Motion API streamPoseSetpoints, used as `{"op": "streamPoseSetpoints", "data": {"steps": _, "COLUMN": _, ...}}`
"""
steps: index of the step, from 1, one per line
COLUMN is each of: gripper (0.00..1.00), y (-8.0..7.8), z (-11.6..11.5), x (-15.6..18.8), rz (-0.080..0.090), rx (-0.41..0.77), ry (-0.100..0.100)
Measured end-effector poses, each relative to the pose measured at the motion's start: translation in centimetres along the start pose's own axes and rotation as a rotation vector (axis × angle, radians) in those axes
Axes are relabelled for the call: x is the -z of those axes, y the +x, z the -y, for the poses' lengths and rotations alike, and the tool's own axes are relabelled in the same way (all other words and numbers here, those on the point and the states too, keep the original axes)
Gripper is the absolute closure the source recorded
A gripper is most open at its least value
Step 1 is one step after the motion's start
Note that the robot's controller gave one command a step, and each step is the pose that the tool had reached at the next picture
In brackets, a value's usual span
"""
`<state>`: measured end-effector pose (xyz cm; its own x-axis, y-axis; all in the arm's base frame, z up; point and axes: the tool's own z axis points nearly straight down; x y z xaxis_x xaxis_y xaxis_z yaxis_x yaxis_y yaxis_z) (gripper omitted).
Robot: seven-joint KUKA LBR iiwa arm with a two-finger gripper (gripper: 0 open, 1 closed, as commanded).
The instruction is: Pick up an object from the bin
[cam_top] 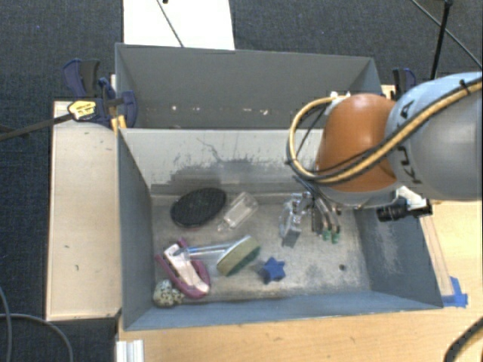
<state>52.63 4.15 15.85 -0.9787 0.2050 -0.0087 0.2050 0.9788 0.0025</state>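
Observation:
My gripper [291, 232] hangs low over the right middle of the bin floor, its metal fingers pointing down; nothing shows between them. Just below and left of it lies a small blue star-shaped piece [272, 270]. Further left a green and tan oblong sponge [238, 255] lies tilted on the floor. A clear plastic piece [237, 212] lies to the gripper's left, near the back wall. A black round disc [198, 206] sits beside that clear piece.
A pink and white item lies at the front left, with a small speckled ball [167, 295] in the corner. The arm's orange cover and cables hang above the bin's right part.

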Motion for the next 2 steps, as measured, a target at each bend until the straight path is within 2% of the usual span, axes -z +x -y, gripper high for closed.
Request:
{"op": "streamPoseSetpoints", "data": {"steps": 1, "gripper": 1.0, "y": -0.5, "z": -0.6, "x": -3.3, "rz": -0.011, "rx": -0.159, "ry": 0.003}}
{"op": "streamPoseSetpoints", "data": {"steps": 2, "gripper": 1.0, "y": -1.2, "z": -0.8, "x": -7.2, "rz": -0.013, "rx": -0.51, "ry": 0.007}}
